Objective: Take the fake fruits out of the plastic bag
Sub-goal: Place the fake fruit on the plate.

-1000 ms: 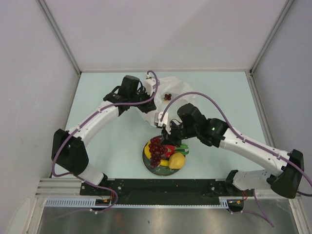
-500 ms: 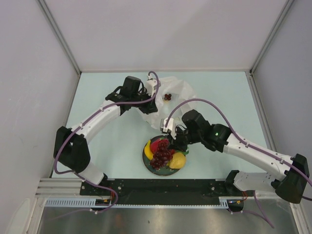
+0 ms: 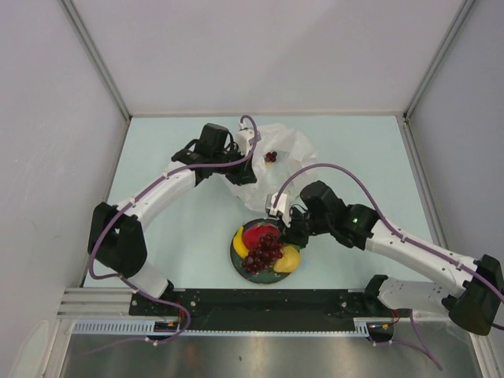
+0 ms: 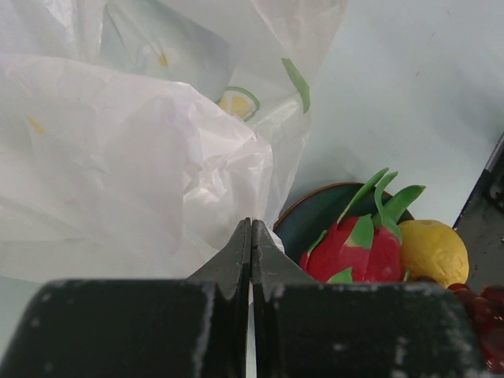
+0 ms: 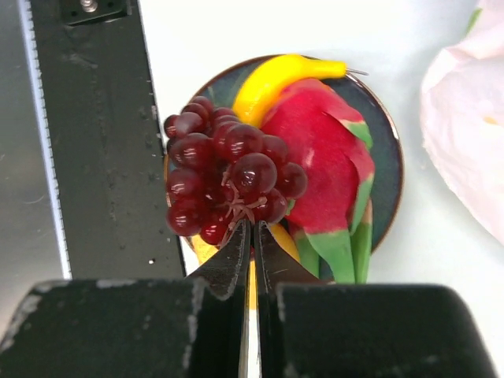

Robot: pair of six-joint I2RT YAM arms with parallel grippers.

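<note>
The dark red grape bunch (image 5: 228, 177) hangs from my right gripper (image 5: 252, 226), which is shut on its stem, over the dark blue-grey plate (image 5: 387, 161). The banana (image 5: 276, 79), dragon fruit (image 5: 323, 153) and lemon (image 3: 288, 259) lie on that plate (image 3: 236, 256). In the top view my right gripper (image 3: 285, 230) sits over the plate's back right part, with the grapes (image 3: 264, 252) on the fruit pile. My left gripper (image 4: 251, 230) is shut on a fold of the plastic bag (image 4: 118, 157). The bag (image 3: 279, 146) lies behind the plate, with a small dark red grape cluster (image 3: 270, 157) on or in it.
A black rail (image 3: 252, 303) runs along the table's near edge, right next to the plate. Grey walls enclose the table on the left, back and right. The right arm's purple cable (image 3: 339, 169) arcs over the table's middle.
My right gripper has moved nearer and to the right, carrying the grapes from the plate's left side to its middle. The left gripper has stayed holding the bag.
</note>
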